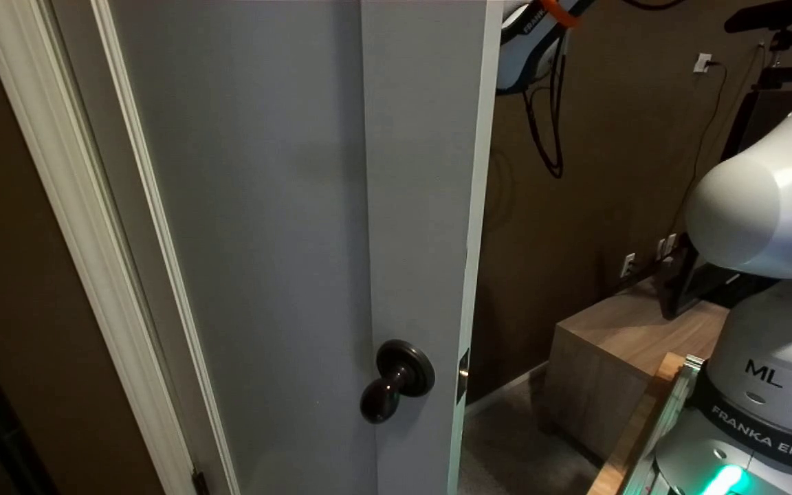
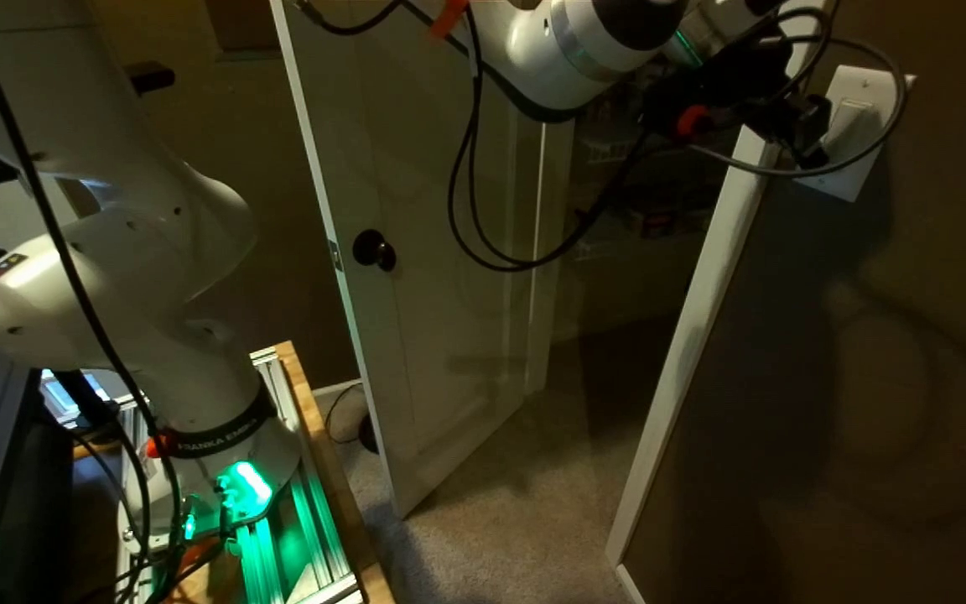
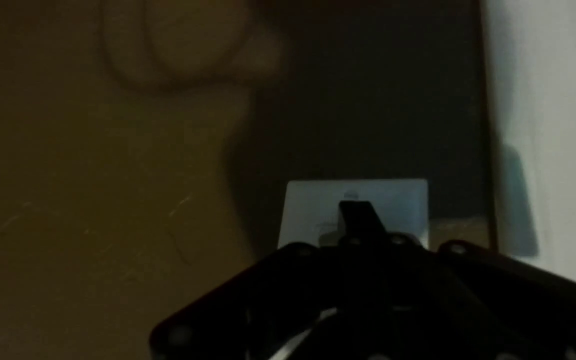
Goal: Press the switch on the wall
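gripper (image 3: 360, 212), seemingly pressed together (dim view), is near the switch (image 2: 851, 123); pushing off-centre could hit the plate (image 3: 309, 211) instead.

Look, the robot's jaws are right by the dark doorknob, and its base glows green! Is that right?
Not the jaws part: an exterior view shows them right by the white switch on the brown wall, away from the dark doorknob. The base does glow green, just as you said.
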You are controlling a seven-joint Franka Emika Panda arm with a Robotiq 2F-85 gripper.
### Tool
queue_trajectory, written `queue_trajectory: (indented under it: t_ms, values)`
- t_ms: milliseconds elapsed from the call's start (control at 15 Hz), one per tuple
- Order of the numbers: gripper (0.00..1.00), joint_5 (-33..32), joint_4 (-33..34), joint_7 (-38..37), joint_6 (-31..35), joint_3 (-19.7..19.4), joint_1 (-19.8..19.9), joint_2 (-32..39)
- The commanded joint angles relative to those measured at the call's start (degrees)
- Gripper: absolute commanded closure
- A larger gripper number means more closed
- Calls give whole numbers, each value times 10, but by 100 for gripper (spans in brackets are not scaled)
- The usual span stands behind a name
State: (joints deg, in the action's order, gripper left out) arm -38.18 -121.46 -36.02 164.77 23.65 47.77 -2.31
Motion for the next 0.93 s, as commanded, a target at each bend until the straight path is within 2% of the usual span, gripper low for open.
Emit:
queue_trajectory:
  t_ms: [0,67,133,200,333,467,867]
  values:
    - [100,151,-26,146,-59,-98,-140,-7]
    - [100,197,-37,191,-77,-127,-181,-17]
    - [74,237,-52,231,-101,-156,-219,-37]
    - [73,263,-58,259,-125,-185,-252,-52]
    - [60,293,-70,299,-184,-227,-295,-86]
    - [46,301,-83,331,-245,-261,-320,-124]
    - [5,292,-104,436,-397,-326,-350,-211]
